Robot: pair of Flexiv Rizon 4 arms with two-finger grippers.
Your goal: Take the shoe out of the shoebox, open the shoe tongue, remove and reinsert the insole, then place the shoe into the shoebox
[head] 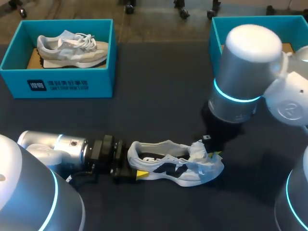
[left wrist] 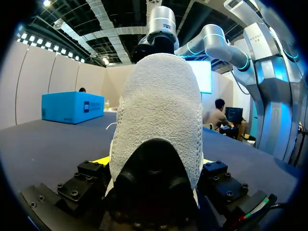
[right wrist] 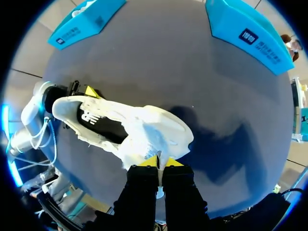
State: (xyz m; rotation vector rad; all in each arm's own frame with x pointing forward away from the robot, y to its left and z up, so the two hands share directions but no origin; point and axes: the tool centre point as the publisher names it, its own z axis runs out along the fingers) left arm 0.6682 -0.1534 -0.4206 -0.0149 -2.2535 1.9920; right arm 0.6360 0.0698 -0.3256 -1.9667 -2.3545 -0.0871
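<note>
A white shoe with a black inside stands on its sole on the dark table, heel toward my left arm. My left gripper stands wide, one finger on each side of the heel, which fills the gap between them. My right gripper comes down over the shoe's front. In the right wrist view its yellow tips are pressed together on a thin white flap of the tongue, pulled up from the shoe.
A blue shoebox at the back left holds a grey shoe. A second blue shoebox stands at the back right, partly hidden by my right arm. Bare table lies between the boxes and the white shoe.
</note>
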